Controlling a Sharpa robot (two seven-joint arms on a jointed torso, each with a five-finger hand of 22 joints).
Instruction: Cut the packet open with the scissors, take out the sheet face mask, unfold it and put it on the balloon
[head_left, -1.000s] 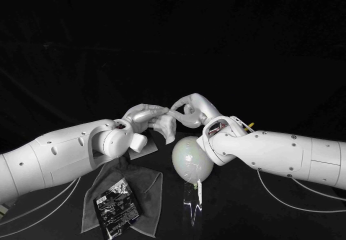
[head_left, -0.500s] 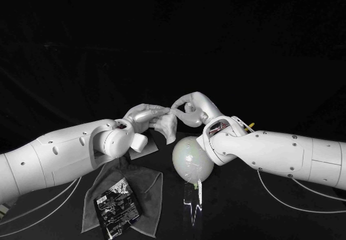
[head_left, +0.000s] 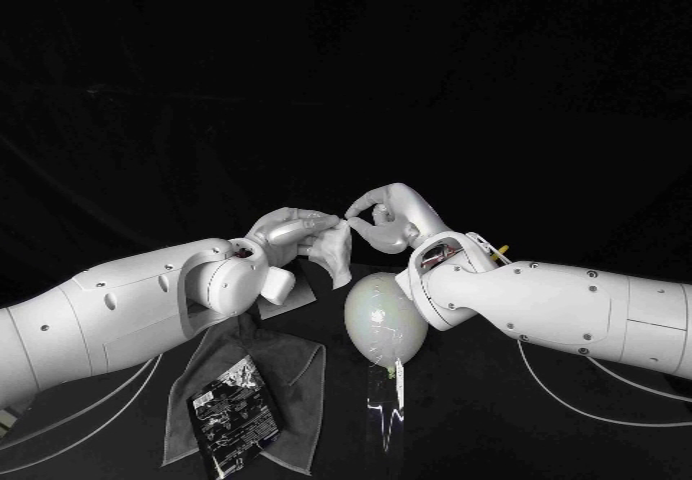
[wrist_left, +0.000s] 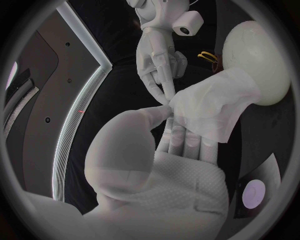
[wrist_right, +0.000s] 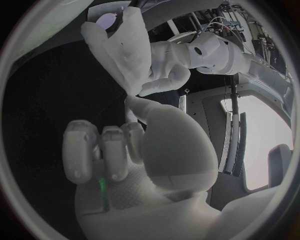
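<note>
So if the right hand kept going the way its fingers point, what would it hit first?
The sheet face mask: the right hand touches its edge where the left hand holds it. Behind that come the left hand's own fingers; the balloon seems off that line.

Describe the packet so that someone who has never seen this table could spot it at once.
In the head view, under the robot's left arm, a grey cloth lies on the black table. On it lies the packet: flat, black and glossy with pale print, unlike the pale, rounded balloon beside the cloth.
</note>
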